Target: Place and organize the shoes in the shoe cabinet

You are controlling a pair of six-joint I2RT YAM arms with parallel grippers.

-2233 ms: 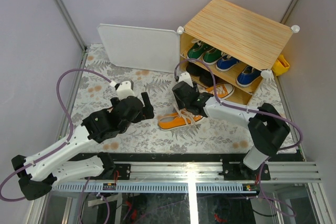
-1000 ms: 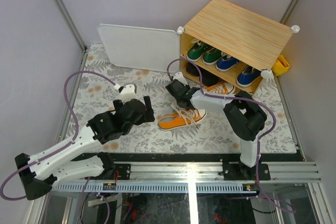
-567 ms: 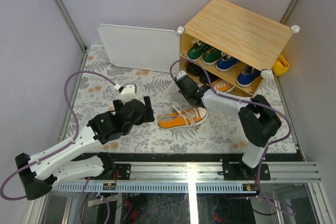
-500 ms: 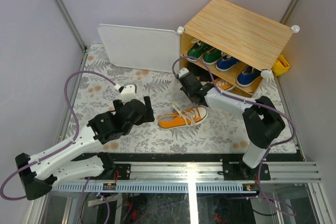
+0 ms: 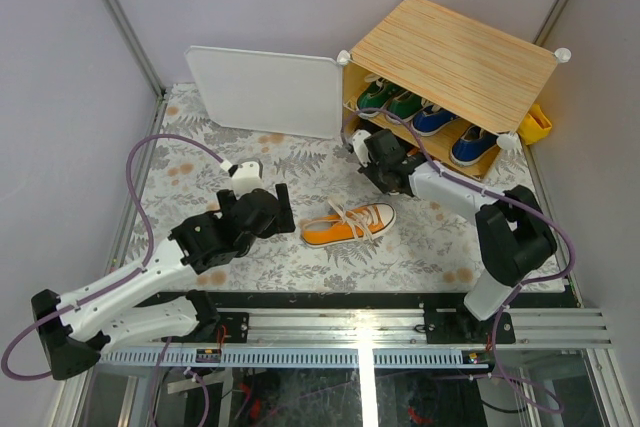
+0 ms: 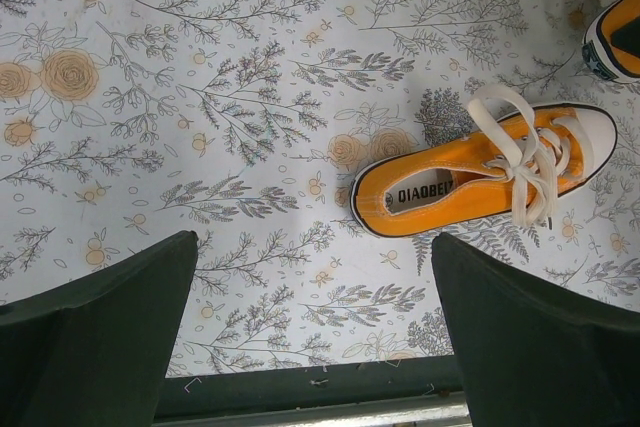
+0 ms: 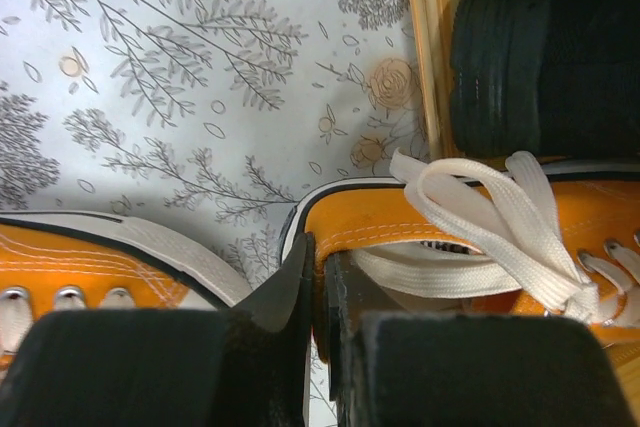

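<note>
Orange canvas nipped between fingers pressed tight together: right claw (image 7: pixel 322 282) shut on the upper edge of an orange sneaker (image 7: pixel 470 217) at the mouth of the shoe cabinet (image 5: pixel 455 55). Straddles the front lip of the lower shelf (image 7: pixel 425 57), gripped end out over the flowered bench (image 5: pixel 200 147), laced part in over the wood, just beside a black shoe (image 7: pixel 540 77) already inside. Second orange sneaker (image 5: pixel 348 224) upright on its sole out on the bench, laces loose, near the right claw and between the two arms. Left claw (image 6: pixel 312 242) spread as wide as it goes; holds nothing, hovers above the bench with that loose sneaker ahead of it. On the upper shelf, green pair (image 5: pixel 390 100) and blue pair (image 5: pixel 452 132) side by side in one row. White door (image 5: pixel 265 90) swung open to the cabinet's left, along the back of the bench.
</note>
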